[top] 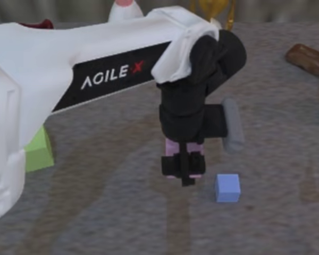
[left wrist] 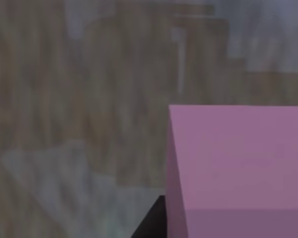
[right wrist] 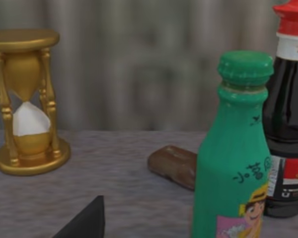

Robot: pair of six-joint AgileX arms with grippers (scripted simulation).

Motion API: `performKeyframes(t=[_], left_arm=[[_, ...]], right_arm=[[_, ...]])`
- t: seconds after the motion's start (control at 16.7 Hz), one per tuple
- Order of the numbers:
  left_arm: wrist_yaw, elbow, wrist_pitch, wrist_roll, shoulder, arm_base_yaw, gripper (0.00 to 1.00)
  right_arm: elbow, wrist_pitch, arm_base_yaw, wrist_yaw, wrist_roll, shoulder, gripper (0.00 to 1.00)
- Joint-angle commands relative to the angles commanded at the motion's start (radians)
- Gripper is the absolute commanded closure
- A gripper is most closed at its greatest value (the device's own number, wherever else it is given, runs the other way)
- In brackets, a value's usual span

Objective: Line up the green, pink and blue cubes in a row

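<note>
My left gripper is shut on the pink cube near the table's middle, fingers pointing down. The cube fills the lower right of the left wrist view, with one dark finger against its side. The small blue cube lies on the table just right of the gripper, apart from it. The green cube sits at the left, partly hidden under my left arm. My right arm is out of the top view; only one dark fingertip shows, well off to one side, with nothing held.
A brown chocolate bar lies at the back right, with a green bottle and a dark sauce bottle close to it. A gold hourglass stands at the back. My left arm covers much of the table's left half.
</note>
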Motion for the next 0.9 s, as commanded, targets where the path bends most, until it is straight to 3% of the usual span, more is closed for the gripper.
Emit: performKeyframes(t=[0.42, 0.72, 0.9], left_arm=[[0.001, -0.139, 0.208, -0.006, 0.063, -0.006, 1.00], [0.000, -0.159, 0.234, -0.006, 0.074, -0.009, 1.00], [0.000, -0.159, 0.234, -0.006, 0.074, -0.009, 0.77]], right_arm=[[0.000, 0.000, 0.000, 0.000, 0.000, 0.000, 0.00], [0.000, 0.000, 0.000, 0.000, 0.000, 0.000, 0.00], [0.000, 0.000, 0.000, 0.000, 0.000, 0.000, 0.00]])
